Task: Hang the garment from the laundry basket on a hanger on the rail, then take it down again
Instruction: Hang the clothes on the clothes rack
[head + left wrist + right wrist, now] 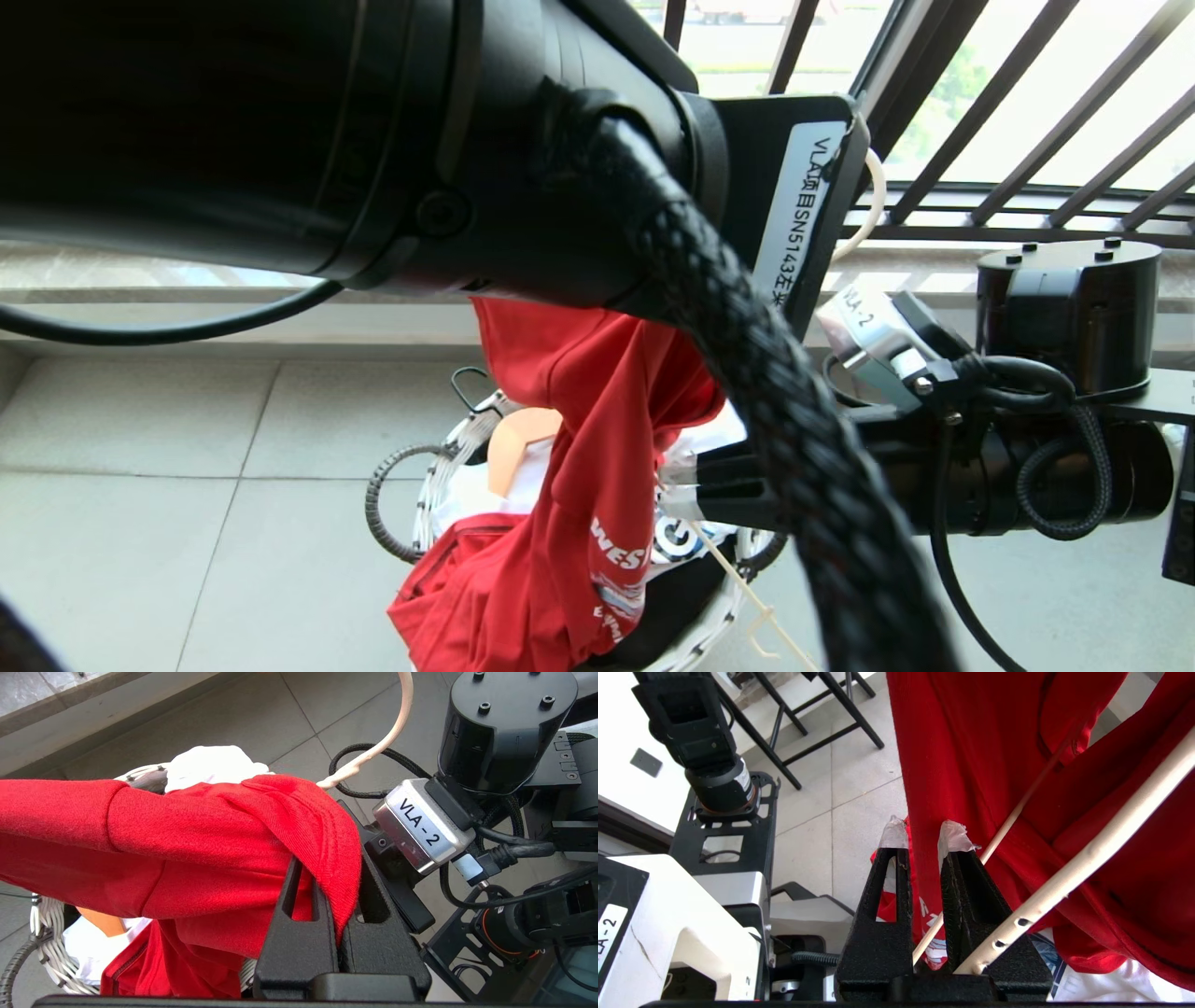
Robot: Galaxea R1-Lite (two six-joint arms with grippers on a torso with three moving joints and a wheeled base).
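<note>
Red long-sleeved printed sweatshirt hangs lifted above the small round white woven laundry basket (439,485). Left gripper (338,891): jaws clamped on its fabric. Right gripper (922,835): jaws nearly closed on cloth and the off-white plastic hanger (1087,858).

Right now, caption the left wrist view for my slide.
Left gripper pinches red long-sleeved sweatshirt above the round woven white basket.

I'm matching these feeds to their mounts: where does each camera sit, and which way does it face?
Head: on the head, facing down at the laundry basket; left arm fills the top.
Left wrist: behind the left gripper, shut on the garment.
Right wrist: behind the right gripper, shut on garment and hanger.
All share the garment.
</note>
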